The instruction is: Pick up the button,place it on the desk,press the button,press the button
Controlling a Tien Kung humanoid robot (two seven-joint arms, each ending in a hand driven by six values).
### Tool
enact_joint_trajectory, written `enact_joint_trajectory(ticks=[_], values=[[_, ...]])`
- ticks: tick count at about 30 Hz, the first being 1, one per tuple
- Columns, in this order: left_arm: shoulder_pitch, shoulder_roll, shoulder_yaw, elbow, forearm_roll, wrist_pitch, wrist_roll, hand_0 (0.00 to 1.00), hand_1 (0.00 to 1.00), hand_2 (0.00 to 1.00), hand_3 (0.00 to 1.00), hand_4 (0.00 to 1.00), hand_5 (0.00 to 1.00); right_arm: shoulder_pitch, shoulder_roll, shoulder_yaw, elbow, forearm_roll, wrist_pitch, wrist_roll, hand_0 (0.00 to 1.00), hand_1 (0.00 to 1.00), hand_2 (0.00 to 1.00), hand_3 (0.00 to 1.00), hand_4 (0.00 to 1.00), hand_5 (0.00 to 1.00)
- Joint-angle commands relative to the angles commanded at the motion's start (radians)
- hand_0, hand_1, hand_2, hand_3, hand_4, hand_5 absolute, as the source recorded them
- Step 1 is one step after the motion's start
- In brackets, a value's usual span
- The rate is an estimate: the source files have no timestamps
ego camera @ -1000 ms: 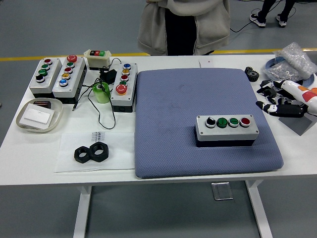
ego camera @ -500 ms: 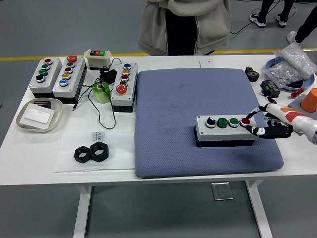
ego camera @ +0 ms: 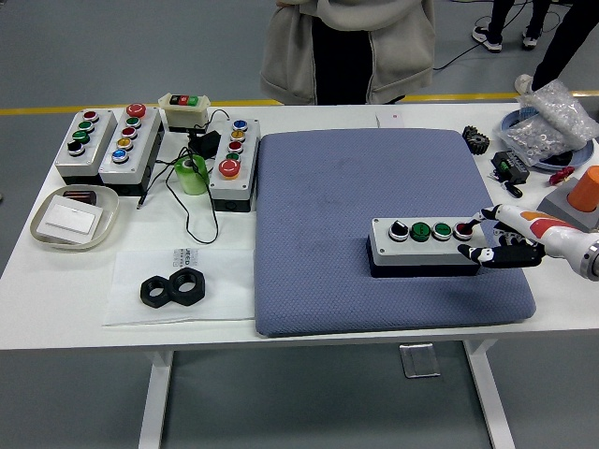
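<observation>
A grey button box (ego camera: pixel 429 249) with a black knob, two green buttons and a red button (ego camera: pixel 463 228) lies on the blue mat (ego camera: pixel 374 187), near its right side. My right hand (ego camera: pixel 470 236) reaches in from the right edge at the box's right end. One white-tipped finger (ego camera: pixel 479 217) rests on or just at the red button. A black finger (ego camera: pixel 473 253) lies along the box's front right corner. The hand is open and holds nothing. My left hand is out of view.
Other button boxes (ego camera: pixel 86 142) (ego camera: pixel 131 140) (ego camera: pixel 234 164) (ego camera: pixel 184 110), a green tape roll (ego camera: pixel 192 175) and cables crowd the back left. A tray (ego camera: pixel 73 217) and black nuts (ego camera: pixel 174 288) lie at the left. A plastic bag (ego camera: pixel 552 122), gear (ego camera: pixel 475 140) and orange part (ego camera: pixel 585 187) sit at the right. A person (ego camera: pixel 346 51) stands behind the table.
My right hand came in from the table's right edge to the box's right end, and its finger now reaches the red button. The box has not moved.
</observation>
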Motion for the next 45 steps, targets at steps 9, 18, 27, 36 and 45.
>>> enact_joint_trajectory(ticks=[9,18,27,36,45], values=[[-0.001,0.000,-0.001,0.000,0.000,0.000,0.001,0.692,0.831,0.891,0.831,0.645,0.998,0.005,-0.002,-0.012,0.001,-0.006,0.019,-0.012,0.056,0.002,0.083,0.722,0.698,0.704],[-0.001,0.000,0.000,0.000,0.000,0.000,0.000,0.692,0.831,0.891,0.831,0.646,0.998,0.018,-0.003,-0.035,-0.003,-0.009,0.030,-0.020,0.057,0.002,0.082,0.722,0.699,0.707],[-0.002,0.001,0.002,0.000,-0.004,0.000,-0.001,0.692,0.831,0.891,0.833,0.643,0.998,0.028,0.002,-0.052,-0.009,-0.010,0.043,-0.028,0.057,0.002,0.083,0.724,0.704,0.714],[-0.002,0.001,0.001,0.000,-0.002,0.000,0.000,0.693,0.832,0.891,0.832,0.642,0.998,0.024,-0.007,-0.005,0.008,-0.014,0.030,-0.027,0.058,0.002,0.083,0.725,0.706,0.722],[-0.001,0.001,-0.002,0.000,0.003,0.000,0.001,0.692,0.831,0.891,0.831,0.641,0.998,0.020,-0.018,0.050,0.051,-0.014,0.015,-0.024,0.058,0.002,0.086,0.736,0.709,0.719]])
